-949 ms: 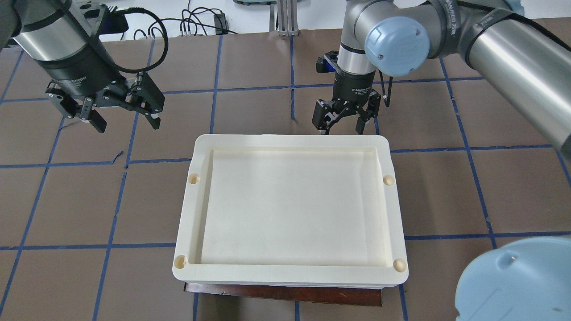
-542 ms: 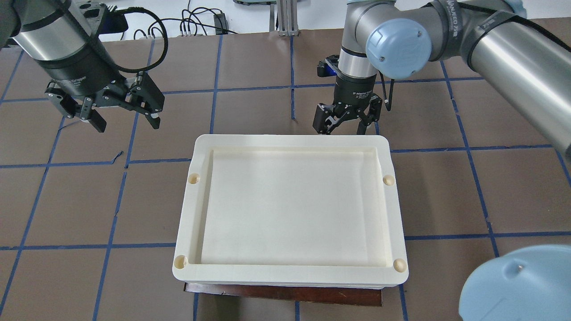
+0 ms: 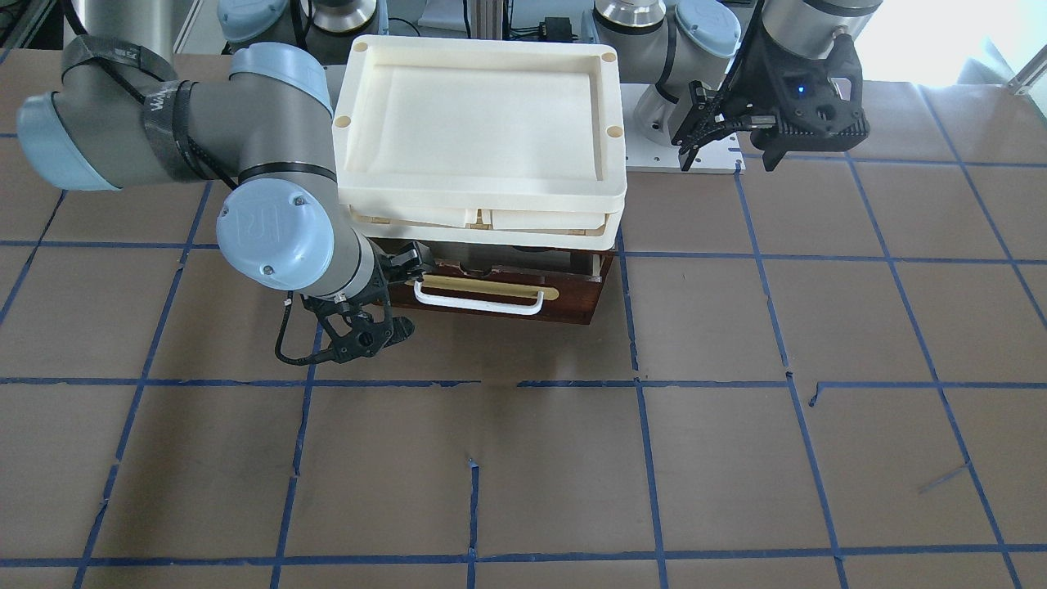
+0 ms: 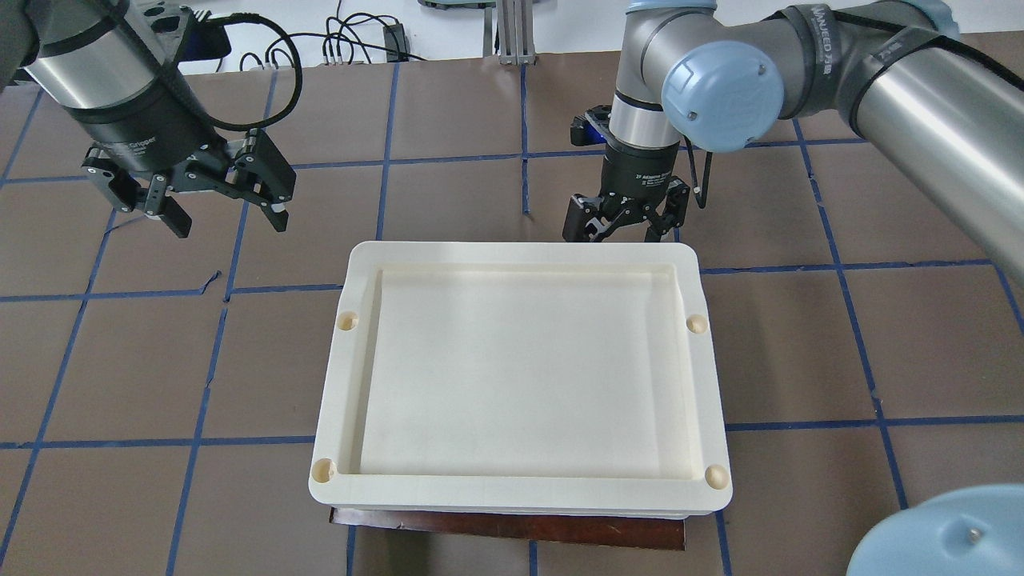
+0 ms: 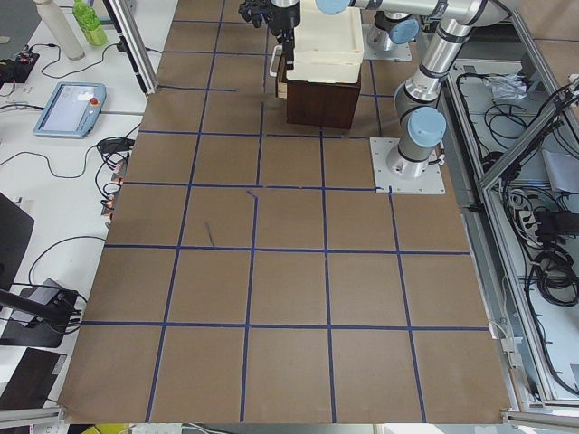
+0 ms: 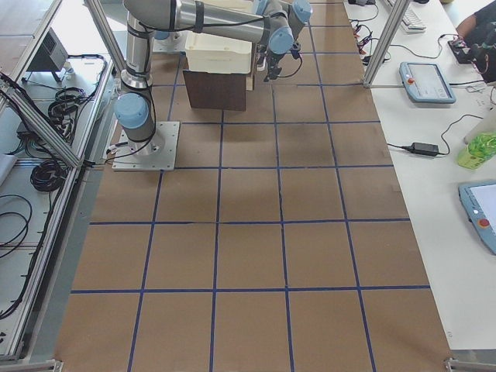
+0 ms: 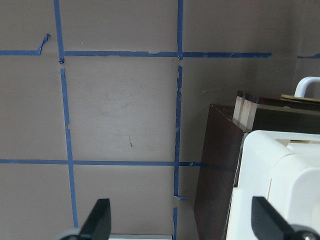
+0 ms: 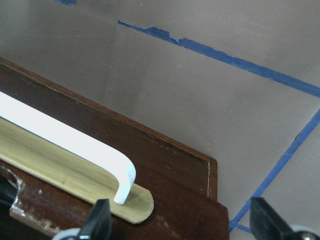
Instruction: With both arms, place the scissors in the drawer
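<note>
1. Brown table (image 4: 144, 360) with blue tape lines (image 4: 200, 376) fills every view. No scissors show in any picture, so I cannot say where they are.
2. Toward the left edge, the left gripper (image 4: 226, 224) hangs high over the table. Its fingers are spread wide and hold nothing.
3. Beside it, in the middle of the robot's edge, stands a dark wooden case (image 7: 215, 175). A stack of cream trays (image 4: 340, 384) sits on top and hides most of it from above.
4. The drawer (image 3: 572, 298) is on the side of the case that faces the far edge. It has a brass-coloured plate (image 8: 50, 170) and a white bar handle (image 3: 483, 306). It looks shut or nearly shut. I cannot tell for sure.
5. Farthest out, the right gripper (image 3: 364, 335) hangs low in front of the drawer. It is by the end of the handle nearest the right edge. Its fingers are spread wide too and touch nothing.
6. I think the job now is to grab the handle and pull the drawer open. To do it well:
   - Slide the right gripper toward the middle of the bar.
   - Put one finger on each side of the bar and squeeze tight.
   - Pull straight toward the far edge, slowly, so the case and trays do not slide or tip.
</note>
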You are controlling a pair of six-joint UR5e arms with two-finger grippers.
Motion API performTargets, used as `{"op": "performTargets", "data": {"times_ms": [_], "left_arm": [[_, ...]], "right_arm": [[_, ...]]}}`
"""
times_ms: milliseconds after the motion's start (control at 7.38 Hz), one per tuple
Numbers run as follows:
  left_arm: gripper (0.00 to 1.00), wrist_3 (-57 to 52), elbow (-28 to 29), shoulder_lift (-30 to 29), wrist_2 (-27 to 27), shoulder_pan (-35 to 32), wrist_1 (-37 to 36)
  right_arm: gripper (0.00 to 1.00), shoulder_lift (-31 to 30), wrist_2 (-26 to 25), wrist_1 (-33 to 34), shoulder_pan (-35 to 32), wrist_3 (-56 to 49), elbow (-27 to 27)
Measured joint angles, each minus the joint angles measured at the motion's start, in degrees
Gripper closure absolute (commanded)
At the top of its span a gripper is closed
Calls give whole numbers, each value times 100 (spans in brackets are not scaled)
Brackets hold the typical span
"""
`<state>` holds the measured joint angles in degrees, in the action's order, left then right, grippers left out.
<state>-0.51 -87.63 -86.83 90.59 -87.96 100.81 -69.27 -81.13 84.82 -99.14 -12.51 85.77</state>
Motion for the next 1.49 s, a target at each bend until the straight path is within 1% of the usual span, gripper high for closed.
{"op": "performTargets", "data": {"times_ms": [542, 678, 949, 1220, 1355, 1491], "left_arm": [[0, 9, 0, 0, 1, -9, 0], [0, 8, 0, -1, 2, -10, 0], [0, 7, 0, 0, 2, -10, 0], [0, 7, 0, 0, 2, -10, 0], [0, 7, 0, 0, 4, -11, 0], [0, 6, 0, 1, 6, -10, 0]], "right_arm": [[4, -82, 9, -29, -11, 45, 105], [1, -122, 8, -26, -14, 47, 121], [0, -115, 0, 31, -16, 12, 22], [0, 41, -70, 14, 19, -17, -515], [0, 62, -140, -85, 78, -18, -826], [0, 12, -190, -160, 195, -21, -1018]]}}
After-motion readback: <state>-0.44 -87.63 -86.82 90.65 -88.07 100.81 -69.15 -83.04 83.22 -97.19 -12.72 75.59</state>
